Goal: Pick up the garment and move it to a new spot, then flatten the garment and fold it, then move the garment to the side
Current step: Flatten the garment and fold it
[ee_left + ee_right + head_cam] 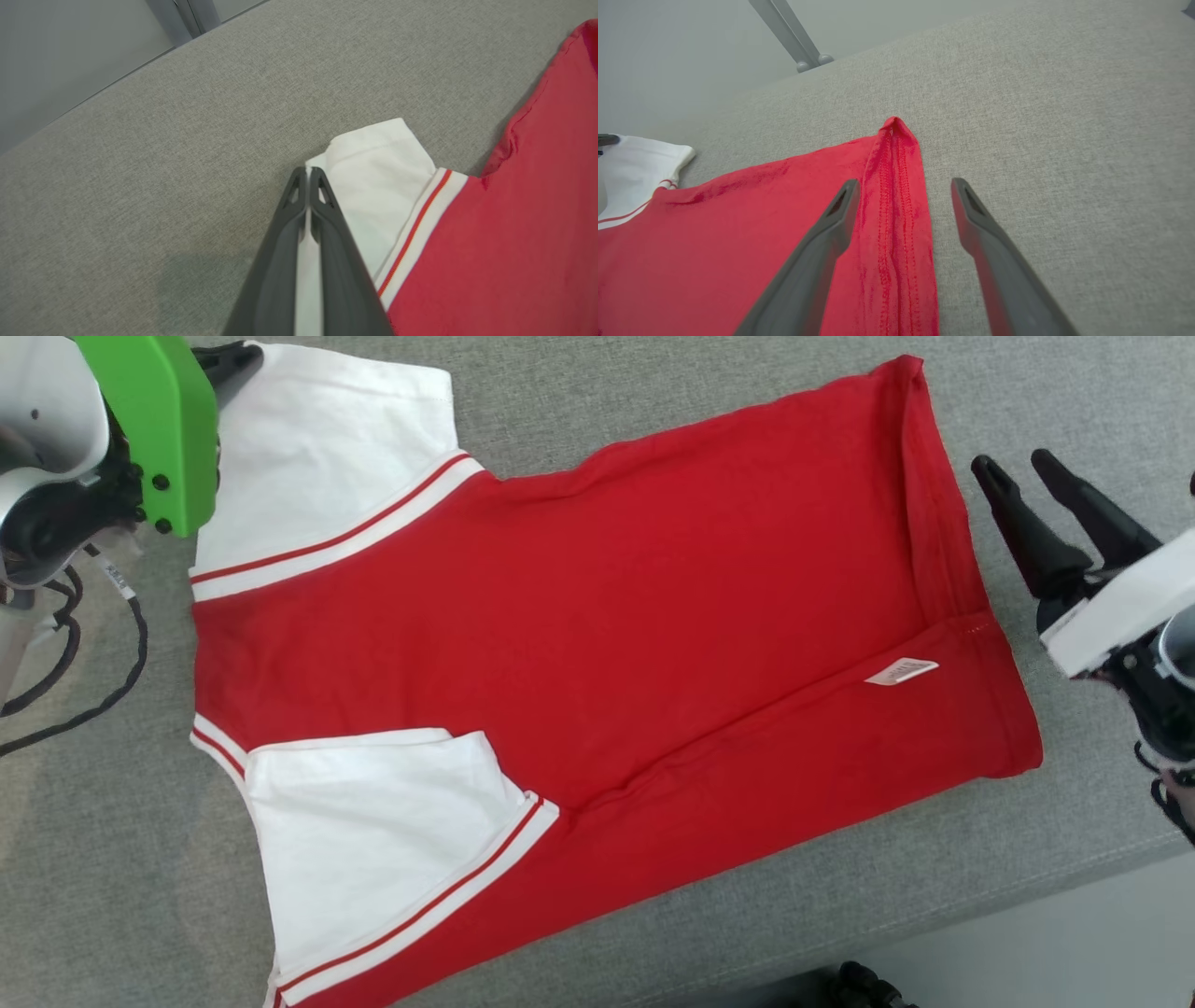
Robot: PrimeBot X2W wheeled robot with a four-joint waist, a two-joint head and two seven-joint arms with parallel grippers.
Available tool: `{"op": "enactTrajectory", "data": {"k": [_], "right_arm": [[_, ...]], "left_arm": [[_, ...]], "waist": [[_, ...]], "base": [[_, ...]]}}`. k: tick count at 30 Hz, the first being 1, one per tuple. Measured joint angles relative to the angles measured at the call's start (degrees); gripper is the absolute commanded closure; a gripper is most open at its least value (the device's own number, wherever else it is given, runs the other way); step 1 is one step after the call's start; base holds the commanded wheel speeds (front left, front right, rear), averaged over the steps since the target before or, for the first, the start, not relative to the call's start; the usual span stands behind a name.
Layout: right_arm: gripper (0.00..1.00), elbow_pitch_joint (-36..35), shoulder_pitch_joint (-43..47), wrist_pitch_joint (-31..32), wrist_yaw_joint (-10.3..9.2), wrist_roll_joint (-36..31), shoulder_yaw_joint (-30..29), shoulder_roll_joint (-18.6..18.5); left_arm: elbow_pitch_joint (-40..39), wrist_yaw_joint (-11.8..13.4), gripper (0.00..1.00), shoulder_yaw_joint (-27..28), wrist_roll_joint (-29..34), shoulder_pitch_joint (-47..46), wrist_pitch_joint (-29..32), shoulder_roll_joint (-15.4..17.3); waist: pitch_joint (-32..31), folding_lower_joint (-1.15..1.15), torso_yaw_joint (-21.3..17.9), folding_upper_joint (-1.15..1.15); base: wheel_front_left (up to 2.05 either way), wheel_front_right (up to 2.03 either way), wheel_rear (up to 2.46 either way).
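Now, red white-sleeved cloth garment (597, 616) on grey fabric surface (653, 392), left gripper (307, 175) clamped on eleven o'clock sleeve (317, 448), right gripper (1013, 462) wide apart, empty, three o'clock, black cables (142, 649) nine o'clock

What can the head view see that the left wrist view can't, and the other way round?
Head view, not the left wrist view: nearly the whole red garment, its second white sleeve, a small label, and the right jaws standing open beside the hem. Left wrist view, not the head view: close up, the left jaws shut on the corner of the other white sleeve, and a metal post beyond the surface's edge. Both: red body, that striped sleeve, and the grey cloth surface.
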Motion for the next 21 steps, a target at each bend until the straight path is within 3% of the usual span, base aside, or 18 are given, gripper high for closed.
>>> {"op": "enactTrajectory", "data": {"k": [7, 21], "right_arm": [[0.0, 5.9, -9.2, 12.6, -0.02, 5.2, -2.6, 2.0], [0.0, 13.1, -11.4, 16.4, -0.02, 5.4, -5.3, 3.2]], "left_arm": [[-6.1, 0.0, 1.0, -2.5, -1.2, 0.2, -0.1, 0.1], [-9.4, 0.0, 1.0, -5.6, -1.8, -0.1, -2.7, -0.2]], "waist": [[-0.8, 0.0, 2.9, 0.0], [0.6, 0.0, 8.0, 0.0]], "base": [[0.0, 0.0, 0.0], [0.0, 0.0, 0.0]]}}
